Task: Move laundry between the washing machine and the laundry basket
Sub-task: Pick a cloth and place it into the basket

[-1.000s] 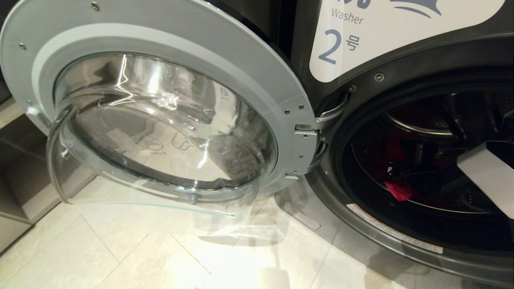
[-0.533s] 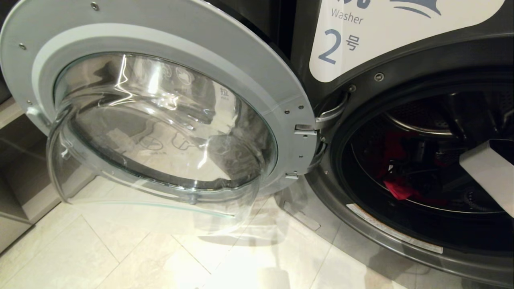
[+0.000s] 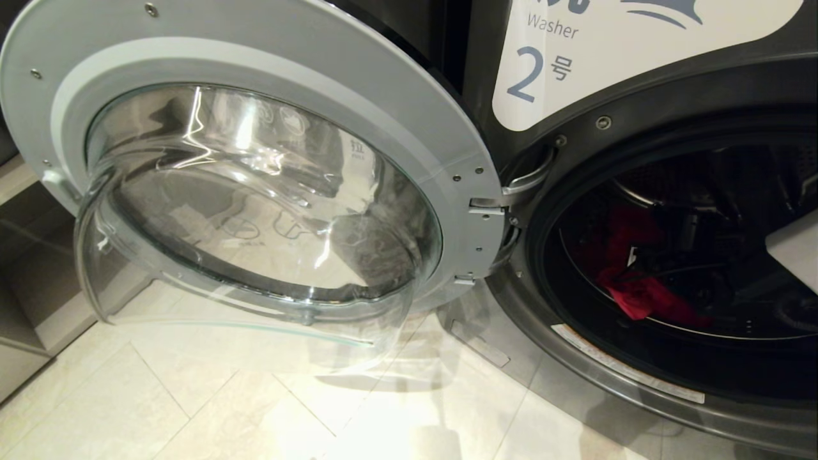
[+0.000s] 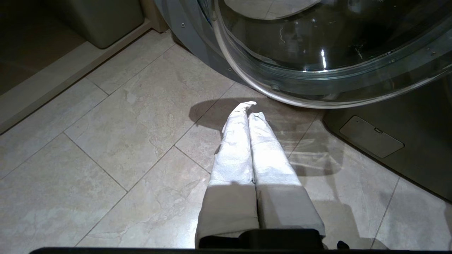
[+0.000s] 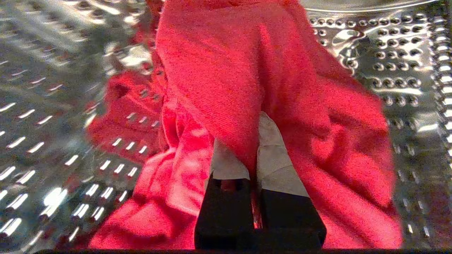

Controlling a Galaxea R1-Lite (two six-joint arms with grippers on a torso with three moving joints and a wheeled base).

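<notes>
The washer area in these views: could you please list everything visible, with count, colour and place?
washing machine: one, dark grey, white label 2, ahead on the right.
door: one, grey rim with clear glass, swung open to the left.
red garment: one, bright red, inside the drum.
drum: one, shiny perforated steel, around the garment.
floor: pale beige tiles, below the door.
left gripper: one, white-wrapped fingers, shut, empty, above the floor.
right gripper: one, shut on the red garment, inside the drum.

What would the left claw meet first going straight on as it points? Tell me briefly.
Probably the floor tiles just short of the open washer door. The shut left claw slants down at them, though depth is hard to judge.
</notes>
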